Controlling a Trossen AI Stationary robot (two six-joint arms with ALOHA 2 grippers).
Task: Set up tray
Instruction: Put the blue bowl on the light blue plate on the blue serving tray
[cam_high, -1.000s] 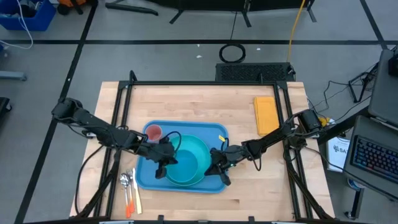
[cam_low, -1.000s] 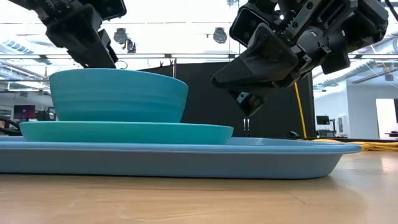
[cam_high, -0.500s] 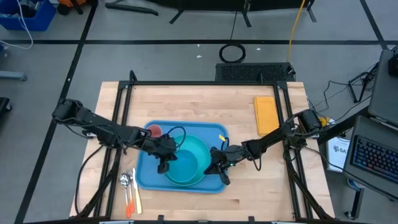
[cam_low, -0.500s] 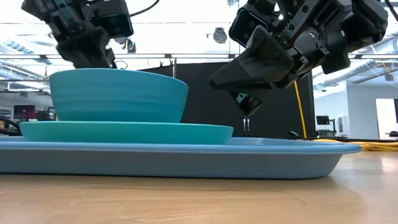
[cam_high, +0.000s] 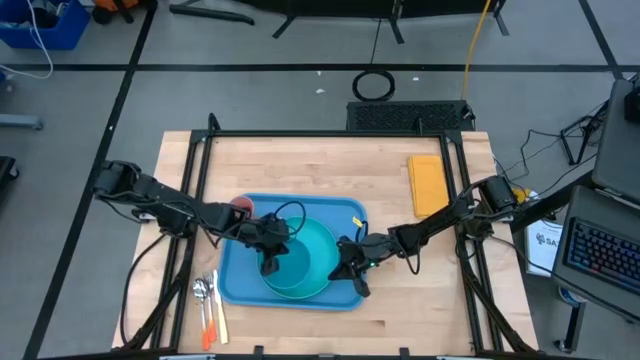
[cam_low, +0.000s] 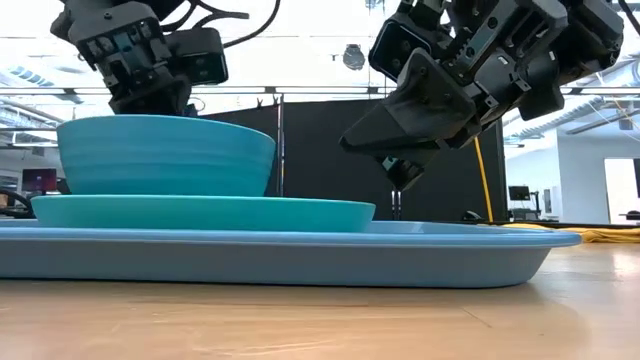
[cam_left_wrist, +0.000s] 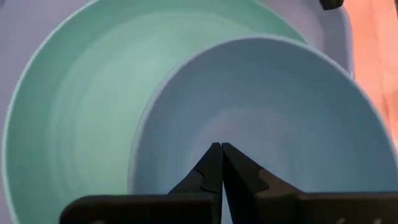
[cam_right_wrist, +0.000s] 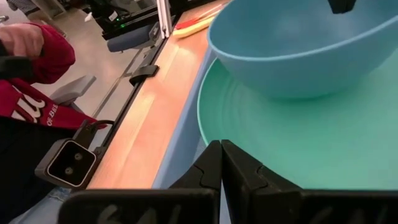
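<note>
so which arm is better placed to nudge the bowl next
Left. The left pincer sits at the bowl rim, fingers shut. The right pincer hovers beside the plate, off the bowl.

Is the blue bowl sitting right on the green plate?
Touching. In the low view the bowl rests with its base flat on the plate, no gap between them. The right wrist view shows the same.
</note>
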